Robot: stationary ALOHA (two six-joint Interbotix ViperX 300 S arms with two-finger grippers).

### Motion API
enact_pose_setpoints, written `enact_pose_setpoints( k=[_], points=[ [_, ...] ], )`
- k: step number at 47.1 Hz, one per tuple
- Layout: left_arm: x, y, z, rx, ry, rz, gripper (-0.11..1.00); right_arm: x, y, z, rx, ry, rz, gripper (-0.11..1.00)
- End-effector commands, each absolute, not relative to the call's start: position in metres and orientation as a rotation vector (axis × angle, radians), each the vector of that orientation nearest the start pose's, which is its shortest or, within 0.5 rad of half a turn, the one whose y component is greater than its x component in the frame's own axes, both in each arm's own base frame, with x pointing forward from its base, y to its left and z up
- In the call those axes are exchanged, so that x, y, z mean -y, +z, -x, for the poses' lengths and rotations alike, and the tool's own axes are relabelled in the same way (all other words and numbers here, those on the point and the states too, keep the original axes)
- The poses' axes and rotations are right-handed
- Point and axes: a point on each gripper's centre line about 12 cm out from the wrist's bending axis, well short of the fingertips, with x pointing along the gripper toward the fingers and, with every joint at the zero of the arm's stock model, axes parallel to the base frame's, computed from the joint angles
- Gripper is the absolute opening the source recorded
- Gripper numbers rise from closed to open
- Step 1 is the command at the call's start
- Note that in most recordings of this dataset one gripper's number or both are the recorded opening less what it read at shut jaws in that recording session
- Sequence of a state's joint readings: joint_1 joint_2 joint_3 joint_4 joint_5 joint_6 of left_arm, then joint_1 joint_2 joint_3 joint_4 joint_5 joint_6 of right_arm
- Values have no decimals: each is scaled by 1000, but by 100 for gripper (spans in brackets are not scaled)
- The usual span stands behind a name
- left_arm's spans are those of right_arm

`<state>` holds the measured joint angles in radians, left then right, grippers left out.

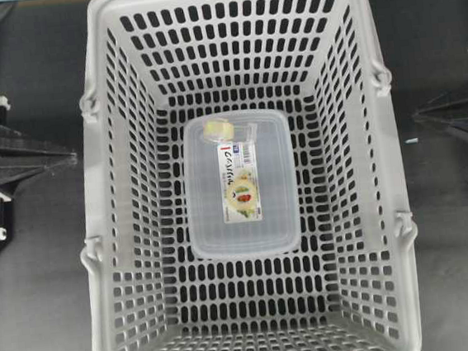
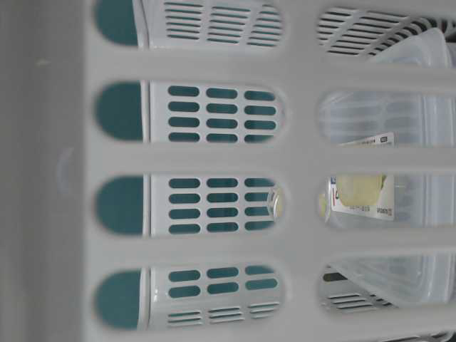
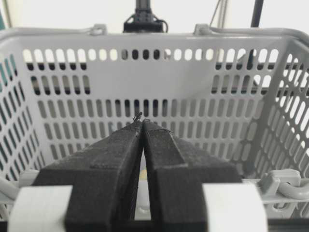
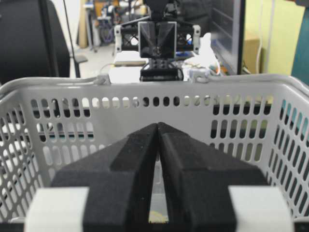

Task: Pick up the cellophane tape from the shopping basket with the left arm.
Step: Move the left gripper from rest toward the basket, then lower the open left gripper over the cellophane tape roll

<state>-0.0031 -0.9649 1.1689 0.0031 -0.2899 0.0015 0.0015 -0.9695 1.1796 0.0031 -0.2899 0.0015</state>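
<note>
Overhead, the cellophane tape (image 1: 218,130) is lying on the clear box (image 1: 243,224) in the shopping basket (image 1: 107,237); the left gripper (image 1: 71,158) is waiting outside and should open, then descend from above. Its wrist view is showing its tips pinched together, empty. The right gripper (image 4: 158,126) is likewise closed, facing a cluttered lab.

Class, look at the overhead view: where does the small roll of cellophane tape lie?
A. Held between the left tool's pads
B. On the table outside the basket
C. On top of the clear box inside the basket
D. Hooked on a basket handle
C: the cellophane tape rests on the lid of the clear box on the floor of the shopping basket, while the left tool, shut and empty, sits outside the basket wall.
</note>
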Motion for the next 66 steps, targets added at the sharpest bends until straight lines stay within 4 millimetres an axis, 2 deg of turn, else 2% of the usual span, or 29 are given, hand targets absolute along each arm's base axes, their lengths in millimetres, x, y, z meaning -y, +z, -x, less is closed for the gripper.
enact_pose_setpoints(
  k=[1,4,7,18,25,33,37,40,48,51,54,66],
  points=[
    [2,296,-202,46,-13,-7,6,0,296,-200,83,0,-6,1],
    [1,301,-203,18,-10,21,1,0,293,-200,64,0,-9,5],
    [0,309,-205,-9,-3,37,0,0,291,-200,43,0,-9,0],
    [-1,340,-217,-139,10,44,0,0,291,-196,28,0,-9,0],
    [-2,358,-236,-236,18,43,0,1,290,-196,6,-4,-11,0],
    [-3,361,-265,-398,29,36,0,1,288,-195,-14,-4,-29,1],
    [-3,358,-279,-472,32,35,0,1,288,-195,-14,-5,-43,8],
    [-3,355,-288,-516,34,35,0,1,288,-195,-15,-5,-47,20],
    [-2,352,-315,-585,35,35,0,1,284,-195,-74,-6,-51,65],
    [-1,351,-324,-608,33,34,0,1,283,-195,-93,-6,-49,77],
    [-3,349,-332,-642,38,35,0,1,282,-194,-106,-6,-49,80],
    [-4,332,-368,-813,49,32,1,1,284,-193,-97,-6,-48,77]
  ],
)
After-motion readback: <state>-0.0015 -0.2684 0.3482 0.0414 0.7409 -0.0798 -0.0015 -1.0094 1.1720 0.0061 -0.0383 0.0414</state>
